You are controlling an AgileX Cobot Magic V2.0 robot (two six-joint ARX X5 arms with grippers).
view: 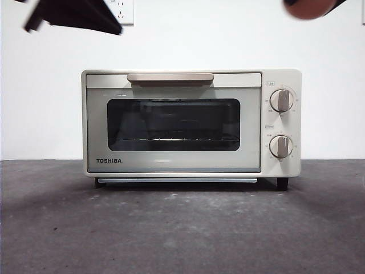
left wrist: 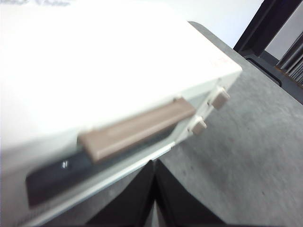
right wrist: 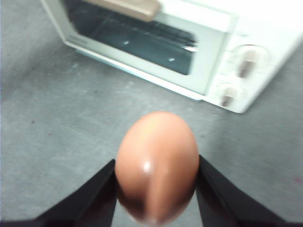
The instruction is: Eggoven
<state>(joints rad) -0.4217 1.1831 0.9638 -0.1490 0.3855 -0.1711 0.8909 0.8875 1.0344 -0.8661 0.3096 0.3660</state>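
The cream Toshiba oven (view: 191, 123) stands on the grey table with its door closed, its beige handle (view: 170, 77) along the top and two knobs (view: 282, 100) at the right. My right gripper (right wrist: 156, 189) is shut on the reddish-brown egg (right wrist: 157, 163) and holds it high above the table, in front of the oven (right wrist: 189, 42); the egg shows at the top right of the front view (view: 308, 8). My left gripper (left wrist: 154, 189) is shut and empty, hovering above the oven's handle (left wrist: 137, 127); it shows at the top left of the front view (view: 74, 14).
A white wall with a power socket (view: 125, 10) stands behind the oven. The grey table (view: 182, 228) stretches in front of the oven. A dark frame (left wrist: 265, 28) stands past the table's edge in the left wrist view.
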